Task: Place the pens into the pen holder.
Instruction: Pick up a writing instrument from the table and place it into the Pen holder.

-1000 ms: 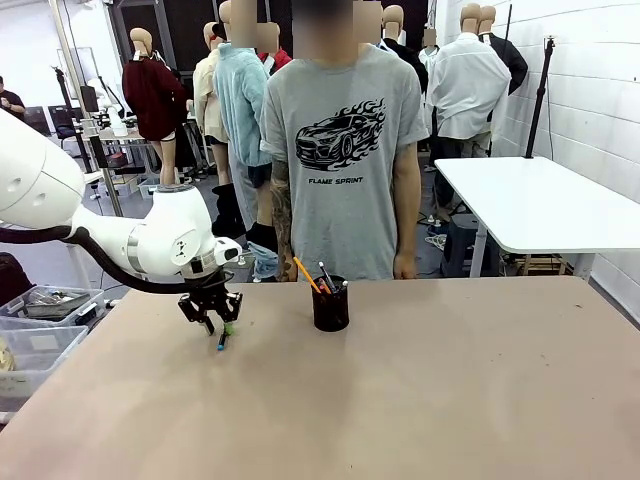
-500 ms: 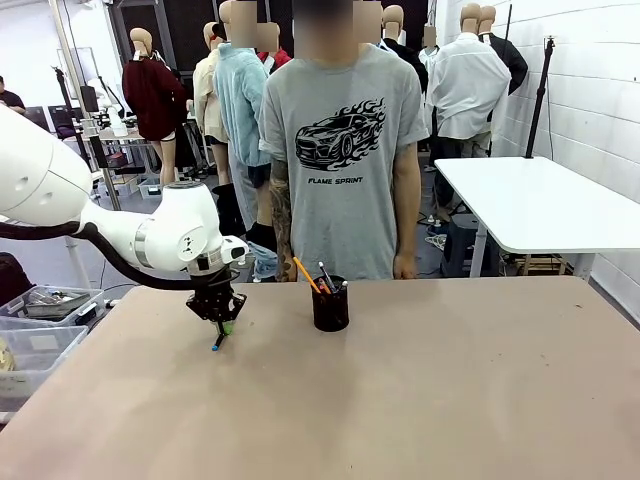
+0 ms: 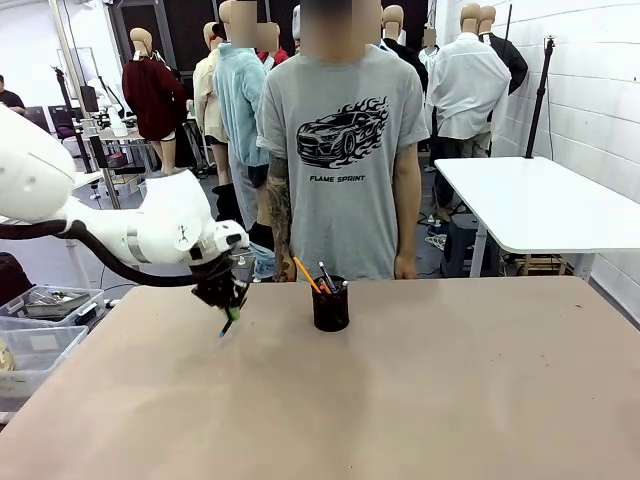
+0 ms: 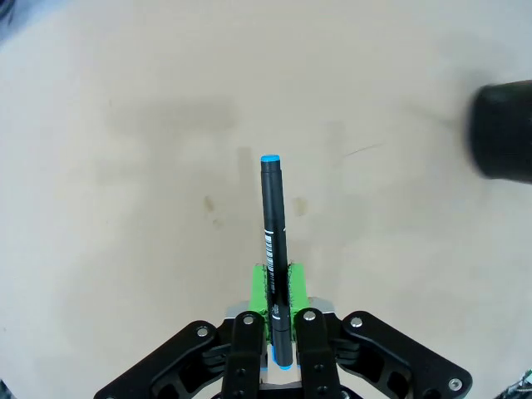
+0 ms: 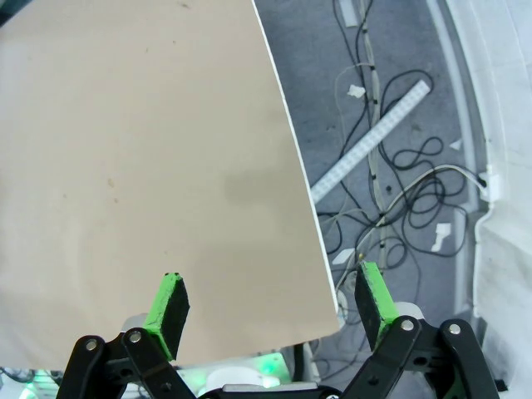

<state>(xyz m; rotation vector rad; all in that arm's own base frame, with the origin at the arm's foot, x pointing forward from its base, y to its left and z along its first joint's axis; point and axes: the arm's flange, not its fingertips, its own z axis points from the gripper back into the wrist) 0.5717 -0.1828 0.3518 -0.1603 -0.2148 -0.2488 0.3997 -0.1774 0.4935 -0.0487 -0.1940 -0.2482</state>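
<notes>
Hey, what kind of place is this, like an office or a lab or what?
Most likely a robotics lab or data-collection workspace. A white robot arm works at a plain tan table with a person standing across it, loose cables trail over the floor, and a storage bin of parts sits beside the table.

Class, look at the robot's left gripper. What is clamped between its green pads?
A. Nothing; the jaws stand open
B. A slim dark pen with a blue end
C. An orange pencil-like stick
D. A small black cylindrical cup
B: in the left wrist view the left gripper is shut on the slim dark pen with a blue end, while the small black cylindrical cup stands apart on the table.
</notes>
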